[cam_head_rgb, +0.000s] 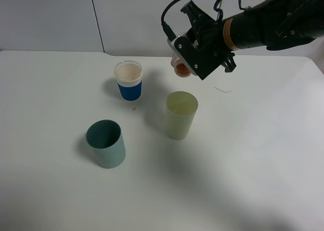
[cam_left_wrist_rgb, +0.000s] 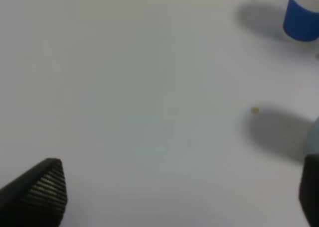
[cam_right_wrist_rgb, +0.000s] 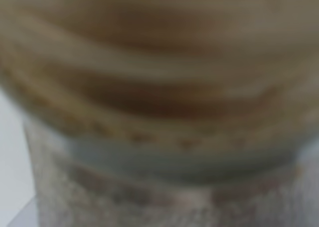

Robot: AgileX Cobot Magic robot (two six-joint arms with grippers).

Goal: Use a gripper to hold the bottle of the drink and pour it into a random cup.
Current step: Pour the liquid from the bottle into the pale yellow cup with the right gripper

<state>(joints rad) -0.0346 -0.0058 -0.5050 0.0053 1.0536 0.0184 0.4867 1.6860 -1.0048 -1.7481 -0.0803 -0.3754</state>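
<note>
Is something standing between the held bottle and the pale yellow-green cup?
Nothing visible does. The right gripper holds the bottle in the air beyond the pale yellow-green cup; the blue-and-white cup and teal tumbler stand off to the side.

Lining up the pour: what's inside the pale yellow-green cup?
Through the open top of the yellow-green cup, only its pale inner wall shows, with no brown drink. Its near wall covers the bottom.
</note>
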